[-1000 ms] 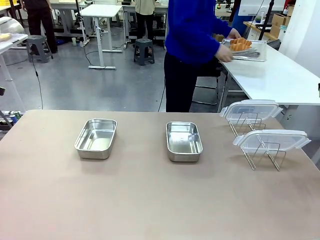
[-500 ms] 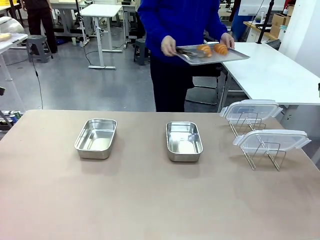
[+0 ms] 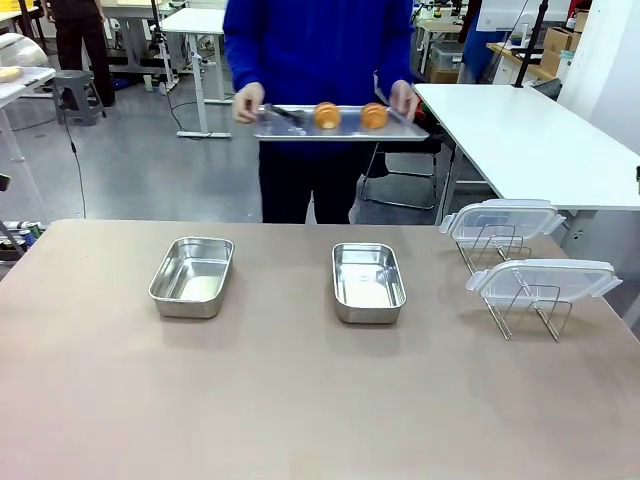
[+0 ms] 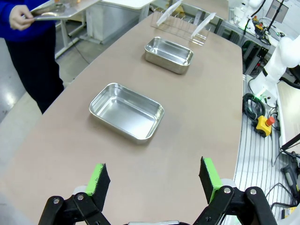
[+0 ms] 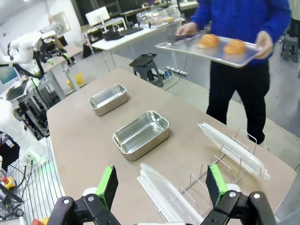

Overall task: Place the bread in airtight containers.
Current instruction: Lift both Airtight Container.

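Observation:
Two golden-brown croissants, the bread [image 3: 327, 115] [image 3: 374, 116], lie on a flat metal tray [image 3: 300, 133] that a person in a blue top holds with both hands beyond the table's far edge. They also appear in the right wrist view, the bread [image 5: 208, 41] [image 5: 235, 46]. Two airtight containers, shiny steel and holding nothing, sit on the brown table: one left [image 3: 192, 276] [image 4: 126, 111] [image 5: 108, 99], one centre [image 3: 368, 282] [image 4: 169, 55] [image 5: 141, 134]. My left gripper [image 4: 153, 176] hangs open above the table, short of the left container. My right gripper [image 5: 162, 183] is open above the lid rack.
Two clear clip lids [image 3: 500, 220] [image 3: 543, 279] lean on a wire rack [image 3: 530, 305] at the table's right side. Metal tongs [image 3: 283, 117] lie on the person's tray. A white table [image 3: 540, 150] stands behind on the right.
The person has turned away from the white side table and carried the tray with the croissants leftward, now facing my table. Neither gripper has changed.

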Motion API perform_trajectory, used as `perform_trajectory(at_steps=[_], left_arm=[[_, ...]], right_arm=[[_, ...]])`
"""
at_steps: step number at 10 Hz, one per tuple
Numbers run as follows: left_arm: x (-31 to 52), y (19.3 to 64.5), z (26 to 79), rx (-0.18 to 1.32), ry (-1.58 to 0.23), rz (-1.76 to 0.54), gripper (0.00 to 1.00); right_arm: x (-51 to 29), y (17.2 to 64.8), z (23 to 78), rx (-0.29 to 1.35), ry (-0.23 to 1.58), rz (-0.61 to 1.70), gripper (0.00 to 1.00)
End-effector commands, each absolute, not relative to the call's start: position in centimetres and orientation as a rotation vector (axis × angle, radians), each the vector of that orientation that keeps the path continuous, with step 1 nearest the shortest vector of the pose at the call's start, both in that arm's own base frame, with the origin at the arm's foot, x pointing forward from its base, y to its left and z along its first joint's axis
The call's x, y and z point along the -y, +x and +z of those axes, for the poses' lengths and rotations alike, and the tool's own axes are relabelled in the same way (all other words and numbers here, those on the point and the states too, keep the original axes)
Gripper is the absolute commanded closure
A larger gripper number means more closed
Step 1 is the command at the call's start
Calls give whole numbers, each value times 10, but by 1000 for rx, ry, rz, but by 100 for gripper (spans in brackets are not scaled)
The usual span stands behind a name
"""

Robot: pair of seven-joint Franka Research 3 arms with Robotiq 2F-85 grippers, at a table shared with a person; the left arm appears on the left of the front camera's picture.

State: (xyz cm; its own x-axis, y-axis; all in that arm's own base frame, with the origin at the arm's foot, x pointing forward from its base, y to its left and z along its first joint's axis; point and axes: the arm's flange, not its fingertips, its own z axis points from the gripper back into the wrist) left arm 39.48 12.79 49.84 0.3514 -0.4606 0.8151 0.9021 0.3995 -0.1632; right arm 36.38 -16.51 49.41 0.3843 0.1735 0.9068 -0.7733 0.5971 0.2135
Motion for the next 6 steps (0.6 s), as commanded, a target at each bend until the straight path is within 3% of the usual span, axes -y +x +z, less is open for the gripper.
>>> perform_trajectory(at_steps=[1,6], left_arm=[[-129,397,500,793,-701,-989,0],[-129,397,500,793,-701,-989,0]], right_arm=[[166,369,496,1038,706,685,0],[166,369,496,1038,706,685,0]])
